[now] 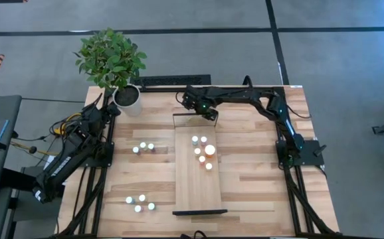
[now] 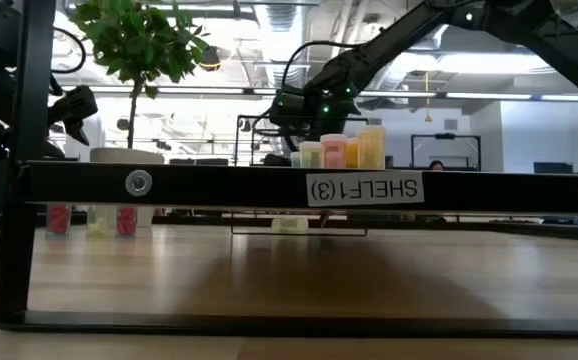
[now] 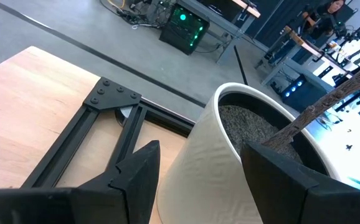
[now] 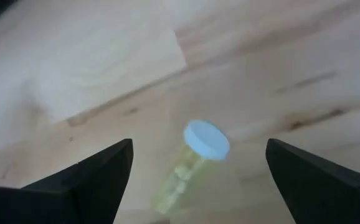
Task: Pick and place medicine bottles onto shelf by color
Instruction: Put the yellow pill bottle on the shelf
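Right gripper jaws spread wide, gripping nothing; yellowish white-capped bottle lay on its side on wood between fingers, untouched. Arm stretched across far end of shelf. Other bottles stood clustered on shelf. Left gripper partly open, empty, just beside white plant pot.

The shelf lies lengthwise mid-table, six bottles clustered on its far half; the right gripper hovers at its far end; the left gripper sits beside the pot; two bottle groups stand left of the shelf.
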You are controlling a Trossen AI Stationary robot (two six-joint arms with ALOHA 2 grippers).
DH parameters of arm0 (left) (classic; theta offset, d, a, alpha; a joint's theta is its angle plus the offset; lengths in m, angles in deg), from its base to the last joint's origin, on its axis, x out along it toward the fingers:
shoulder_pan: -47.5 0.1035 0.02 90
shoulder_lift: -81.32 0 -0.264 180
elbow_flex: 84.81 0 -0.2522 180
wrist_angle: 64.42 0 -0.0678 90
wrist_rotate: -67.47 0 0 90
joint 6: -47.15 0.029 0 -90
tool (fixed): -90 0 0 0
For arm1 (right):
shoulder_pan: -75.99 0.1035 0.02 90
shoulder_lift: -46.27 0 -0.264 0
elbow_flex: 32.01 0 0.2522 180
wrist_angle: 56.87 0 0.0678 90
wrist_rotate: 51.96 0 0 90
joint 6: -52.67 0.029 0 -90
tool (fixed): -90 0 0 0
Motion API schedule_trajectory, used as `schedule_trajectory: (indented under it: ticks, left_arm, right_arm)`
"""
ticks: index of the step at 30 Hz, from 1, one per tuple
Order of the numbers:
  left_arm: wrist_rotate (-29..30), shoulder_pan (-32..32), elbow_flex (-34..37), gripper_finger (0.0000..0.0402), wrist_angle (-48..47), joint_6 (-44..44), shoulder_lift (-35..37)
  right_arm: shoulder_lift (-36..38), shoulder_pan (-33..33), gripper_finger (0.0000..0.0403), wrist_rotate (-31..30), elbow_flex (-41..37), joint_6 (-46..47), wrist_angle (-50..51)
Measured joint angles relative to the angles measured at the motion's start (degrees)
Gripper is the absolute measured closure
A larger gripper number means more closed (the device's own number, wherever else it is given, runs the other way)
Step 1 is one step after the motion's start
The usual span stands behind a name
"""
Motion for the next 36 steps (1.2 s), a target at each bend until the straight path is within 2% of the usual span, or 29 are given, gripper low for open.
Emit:
schedule_trajectory:
  ticks: [5,13,29,36]
  left_arm:
    - [0.0,0.0,0.0,0.0191,0.0,0.0,0.0]
    - [0.0,0.0,0.0,0.0191,0.0,0.0,0.0]
    - [0.0,0.0,0.0,0.0191,0.0,0.0,0.0]
    - [0.0,0.0,0.0,0.0191,0.0,0.0,0.0]
  right_arm:
    - [-0.9,0.6,0.0023,-2.0,0.2,-0.3,-0.9]
    - [-1.0,1.0,0.0068,-3.5,0.2,-0.3,-2.1]
    - [-1.4,2.9,0.0196,-4.6,0.2,-4.2,-3.5]
    - [-2.5,3.4,0.029,-2.9,0.4,-4.9,-0.3]
